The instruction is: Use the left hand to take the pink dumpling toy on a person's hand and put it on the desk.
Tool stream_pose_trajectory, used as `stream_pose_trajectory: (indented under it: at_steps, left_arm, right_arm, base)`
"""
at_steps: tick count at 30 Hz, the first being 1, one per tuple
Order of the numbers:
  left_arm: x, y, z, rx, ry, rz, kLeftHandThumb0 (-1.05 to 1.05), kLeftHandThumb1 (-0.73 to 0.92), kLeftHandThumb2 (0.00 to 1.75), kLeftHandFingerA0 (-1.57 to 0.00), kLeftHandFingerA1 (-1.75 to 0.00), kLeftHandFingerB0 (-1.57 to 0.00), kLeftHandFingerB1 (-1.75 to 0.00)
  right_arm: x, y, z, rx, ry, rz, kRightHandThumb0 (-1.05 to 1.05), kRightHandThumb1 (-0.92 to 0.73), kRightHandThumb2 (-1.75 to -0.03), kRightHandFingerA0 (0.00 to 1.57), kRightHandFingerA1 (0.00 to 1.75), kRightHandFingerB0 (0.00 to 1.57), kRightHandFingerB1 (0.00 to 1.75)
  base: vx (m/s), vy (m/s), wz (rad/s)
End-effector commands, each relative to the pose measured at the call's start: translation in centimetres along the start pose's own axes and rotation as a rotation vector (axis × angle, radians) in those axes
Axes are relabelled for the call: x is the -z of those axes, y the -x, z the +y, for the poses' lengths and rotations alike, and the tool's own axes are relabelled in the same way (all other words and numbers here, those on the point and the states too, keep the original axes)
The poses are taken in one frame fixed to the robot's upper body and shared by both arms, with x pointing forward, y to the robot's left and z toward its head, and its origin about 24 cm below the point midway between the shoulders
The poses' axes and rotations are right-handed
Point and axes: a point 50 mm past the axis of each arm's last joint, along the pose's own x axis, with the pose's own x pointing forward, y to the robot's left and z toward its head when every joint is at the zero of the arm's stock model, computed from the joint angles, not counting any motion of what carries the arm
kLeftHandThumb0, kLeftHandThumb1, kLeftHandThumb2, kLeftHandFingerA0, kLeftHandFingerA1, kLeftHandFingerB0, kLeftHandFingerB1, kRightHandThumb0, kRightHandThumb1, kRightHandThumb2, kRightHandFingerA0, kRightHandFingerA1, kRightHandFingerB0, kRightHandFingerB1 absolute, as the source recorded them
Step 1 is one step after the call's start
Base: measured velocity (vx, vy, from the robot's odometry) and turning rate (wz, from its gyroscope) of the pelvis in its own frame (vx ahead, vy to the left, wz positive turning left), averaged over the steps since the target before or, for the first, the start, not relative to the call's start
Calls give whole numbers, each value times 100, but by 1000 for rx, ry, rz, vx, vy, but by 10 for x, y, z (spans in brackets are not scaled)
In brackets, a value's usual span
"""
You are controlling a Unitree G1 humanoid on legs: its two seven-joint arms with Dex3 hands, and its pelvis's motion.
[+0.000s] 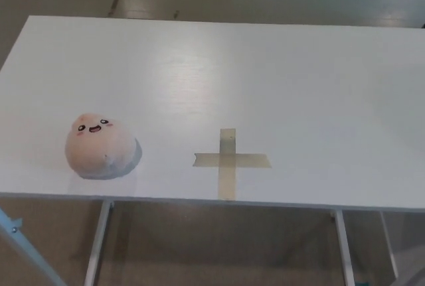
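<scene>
From the head view we are looking down on a white desk (279, 80) that is filling most of the frame, its near edge running across the lower part of the picture and its far edge lying near the top. The pink dumpling toy (101, 146) is sitting on the desk top near the near-left corner, close to the near edge and resting upright on its flat base. It is showing a small smiling face with two dark eyes and rosy cheeks on its upper front, and a bluish-grey patch is showing along its lower right side. To the right of the toy, well apart from it, a cross of pale tape (230, 161) is lying flat on the desk, one arm of it reaching down to the near edge. Below the desk top we are seeing white metal legs (96, 246) going down to a brownish floor (219, 246), and a light blue bar (23, 249) is slanting across the lower left corner. Neither of our hands is appearing anywhere in this view, so we cannot say whether the fingers of the left or the right hand are apart or together.
</scene>
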Motion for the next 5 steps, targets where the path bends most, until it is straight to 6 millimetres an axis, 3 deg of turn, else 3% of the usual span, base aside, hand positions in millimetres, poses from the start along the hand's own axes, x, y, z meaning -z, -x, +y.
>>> stream_pose_trajectory:
  at_steps: [1, 2, 3, 5]
  left_arm:
    - [64, 9, 4, -148, -175, 417, -62, 71, 89, -19, -41, -11, -37]
    - [65, 9, 4, -145, -178, 426, -62, 71, 89, -19, -41, -11, -37]
    - [67, 10, 3, -139, -179, 439, -56, 85, 66, -26, -31, -17, -27]
    - [69, 10, 2, -137, -178, 444, -56, 85, 66, -26, -31, -17, -27]
  right_arm:
    - [46, 12, 2, 9, 30, 46, -21, -69, -60, 69, 48, 55, 43]
    - [47, 12, 2, 8, 30, 46, -21, -69, -60, 69, 48, 55, 43]
    - [49, 13, 2, 6, 24, 47, -21, -69, -60, 70, 48, 56, 44]
    - [51, 14, 2, 5, 16, 46, -21, -69, -60, 70, 48, 56, 44]
  base:
    - [0, 0, 0]
    - [0, 0, 0]
    - [0, 0, 0]
    - [0, 0, 0]
